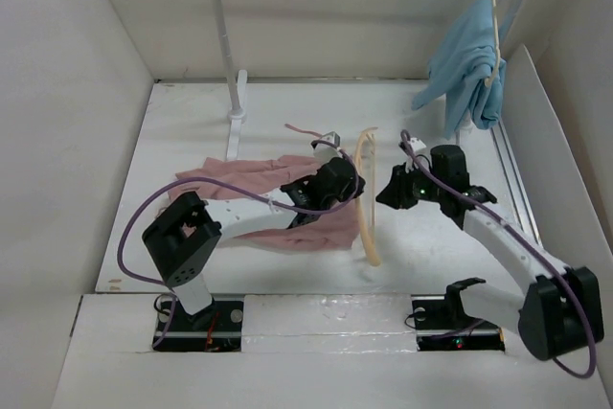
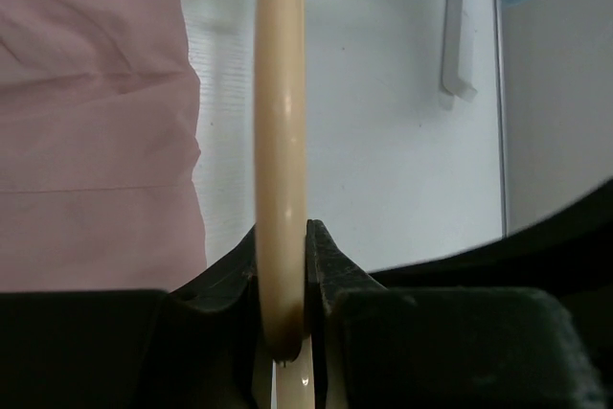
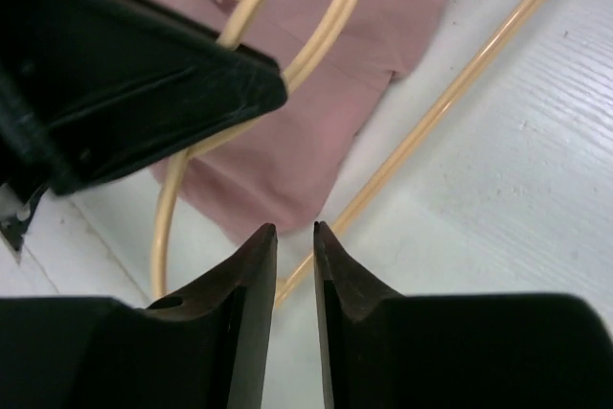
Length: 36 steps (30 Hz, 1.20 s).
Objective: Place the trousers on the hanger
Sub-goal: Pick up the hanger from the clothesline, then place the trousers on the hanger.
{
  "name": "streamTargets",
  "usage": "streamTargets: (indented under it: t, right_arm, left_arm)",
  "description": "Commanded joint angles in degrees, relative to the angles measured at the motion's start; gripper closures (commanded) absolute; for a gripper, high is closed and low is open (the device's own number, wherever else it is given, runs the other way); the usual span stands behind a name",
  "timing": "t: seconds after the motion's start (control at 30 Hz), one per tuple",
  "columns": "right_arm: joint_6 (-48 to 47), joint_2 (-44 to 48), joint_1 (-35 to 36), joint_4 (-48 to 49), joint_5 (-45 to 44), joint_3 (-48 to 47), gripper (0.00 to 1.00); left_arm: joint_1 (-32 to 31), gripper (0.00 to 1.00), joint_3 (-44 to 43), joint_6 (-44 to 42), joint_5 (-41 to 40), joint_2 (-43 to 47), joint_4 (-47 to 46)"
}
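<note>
Holding hanger [image 2: 281, 141] steady in clamped left gripper [image 2: 284, 237], gotta widen the nearly-shut, empty right gripper [image 3: 295, 237] and pinch trousers [image 1: 239, 177] over at 9 o'clock.

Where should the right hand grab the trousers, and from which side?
Pinch the trousers at the corner nearest the hanger, coming from the right with the right hand, low and probably through the hanger's opening: the cloth lies flat, and the left hand holds the hanger on edge between.

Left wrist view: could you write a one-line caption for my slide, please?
Left gripper, jaws shut on the pale hanger, with the pink trousers lying on the white table beside it.
</note>
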State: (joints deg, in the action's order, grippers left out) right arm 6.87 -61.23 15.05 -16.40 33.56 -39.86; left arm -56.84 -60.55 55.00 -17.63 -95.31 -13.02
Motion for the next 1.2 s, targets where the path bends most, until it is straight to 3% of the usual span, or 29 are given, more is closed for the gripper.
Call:
streamTargets:
  t: [0.0, 0.17, 0.33, 0.53, 0.67, 0.73, 0.77, 0.83, 0.87, 0.9, 1.03, 1.17]
  right_arm:
    - [0.0, -7.7, 0.7, 14.1, -0.3, 0.4, 0.72]
    - [0.6, -17.0, 3.4, 19.3, -2.6, -2.4, 0.74]
    - [2.9, -22.4, 4.6, 23.7, -4.4, -2.9, 0.58]
    - [5.0, -29.6, 6.8, 29.0, -4.0, -3.0, 0.55]
    - [7.6, -32.8, 8.6, 33.1, -3.5, -1.6, 0.40]
    - [9.5, -33.7, 9.1, 35.5, -2.5, -1.1, 0.38]
    - [9.9, -34.0, 9.1, 36.1, -2.4, -0.8, 0.39]
    - [11.1, -34.5, 9.7, 37.4, -2.8, -0.1, 0.53]
    - [11.3, -34.8, 9.7, 37.6, -3.0, 0.0, 0.68]
    - [12.0, -35.1, 9.7, 37.8, -2.9, 0.4, 0.75]
    - [13.8, -35.4, 9.2, 41.4, -1.5, 1.9, 0.96]
    - [14.3, -30.7, 7.8, 41.5, -0.8, 3.3, 1.00]
  left_arm:
    - [-0.3, 1.00, 0.1, -0.2, -3.6, -1.9, -2.5]
    - [-0.3, 1.00, 0.8, -0.1, -3.3, -3.9, -1.7]
    - [0.3, 1.00, 1.1, 0.2, -2.7, -6.2, -1.0]
    - [1.0, 1.00, 1.1, 0.2, -2.7, -7.0, -0.6]
    - [1.6, 1.00, 1.4, 0.1, -2.0, -6.9, -0.4]
    - [1.6, 1.00, 1.2, -0.3, -2.2, -7.0, -0.1]
    - [1.6, 1.00, 1.1, -0.4, -2.4, -6.9, 0.0]
    - [1.6, 1.00, 1.2, -0.4, -2.2, -6.8, 0.0]
    - [1.6, 1.00, 1.6, -0.4, -2.2, -6.9, 0.0]
    - [1.6, 1.00, 1.7, -0.5, -2.3, -6.9, 0.1]
    - [1.6, 1.00, 2.0, -0.7, -2.7, -6.6, 0.9]
    - [2.2, 1.00, 2.9, -1.5, -4.1, -6.0, 1.6]
